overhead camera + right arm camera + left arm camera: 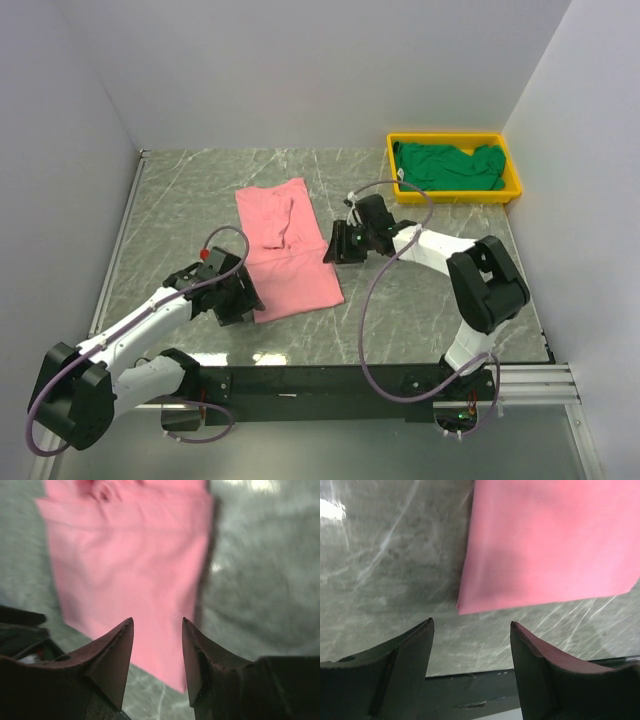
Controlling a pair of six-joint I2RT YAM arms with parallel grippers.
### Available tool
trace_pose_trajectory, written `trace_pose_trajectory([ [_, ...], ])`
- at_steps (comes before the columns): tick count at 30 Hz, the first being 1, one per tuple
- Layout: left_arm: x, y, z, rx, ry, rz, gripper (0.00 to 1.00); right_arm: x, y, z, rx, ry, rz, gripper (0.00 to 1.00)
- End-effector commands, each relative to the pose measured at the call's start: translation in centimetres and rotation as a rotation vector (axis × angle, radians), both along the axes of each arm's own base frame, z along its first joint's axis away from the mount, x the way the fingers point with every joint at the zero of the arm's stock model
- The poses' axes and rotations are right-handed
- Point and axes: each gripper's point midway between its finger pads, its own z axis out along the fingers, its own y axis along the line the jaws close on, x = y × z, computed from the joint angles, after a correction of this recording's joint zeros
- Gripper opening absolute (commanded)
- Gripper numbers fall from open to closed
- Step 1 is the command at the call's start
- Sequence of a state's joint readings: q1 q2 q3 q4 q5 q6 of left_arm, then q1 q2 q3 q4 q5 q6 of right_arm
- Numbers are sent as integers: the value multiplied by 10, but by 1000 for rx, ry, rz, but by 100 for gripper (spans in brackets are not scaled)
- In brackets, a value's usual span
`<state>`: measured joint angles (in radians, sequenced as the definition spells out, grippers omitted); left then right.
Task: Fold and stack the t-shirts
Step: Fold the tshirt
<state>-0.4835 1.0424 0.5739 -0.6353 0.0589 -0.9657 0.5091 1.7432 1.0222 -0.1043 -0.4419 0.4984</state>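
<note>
Overall: both arms reach low over the grey marbled table (pixel 180 200), one on each side of a shirt.
Pink short-sleeved cloth t-shirt (pixel 290 262): lies flat at table centre as a long panel, one sleeve folded in over the middle. One end points to 12 o'clock, the other to 6.
Dark green cloth t-shirt (pixel 447 165): crumpled inside the yellow rectangular plastic tray (pixel 455 137), in the table's 2 o'clock corner.
Left gripper (pixel 471 625): jaws apart, nothing between them, at the pink shirt's 7 o'clock corner.
Right gripper (pixel 157 621): jaws apart over the pink shirt's 3 o'clock edge. The view is blurred, so contact with the cloth cannot be told.
</note>
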Motion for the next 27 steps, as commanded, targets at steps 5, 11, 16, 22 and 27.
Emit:
trace_pose_trajectory([
  [5, -16, -5, -5, 42, 38, -27, 68, -80, -37, -29, -373, 59, 5, 57],
  [11, -16, -8, -4, 53, 39, -30, 68, -101, -34, -33, -447, 65, 7, 57],
  [16, -13, -6, -8, 80, 29, -23, 68, -102, -37, -43, -523, 64, -6, 56],
  [22, -13, -5, -11, 87, 28, -21, 68, -105, -37, -52, -532, 75, -12, 53],
  [27, -13, -3, -13, 101, 29, -18, 68, -104, -40, -56, -579, 69, -14, 49],
])
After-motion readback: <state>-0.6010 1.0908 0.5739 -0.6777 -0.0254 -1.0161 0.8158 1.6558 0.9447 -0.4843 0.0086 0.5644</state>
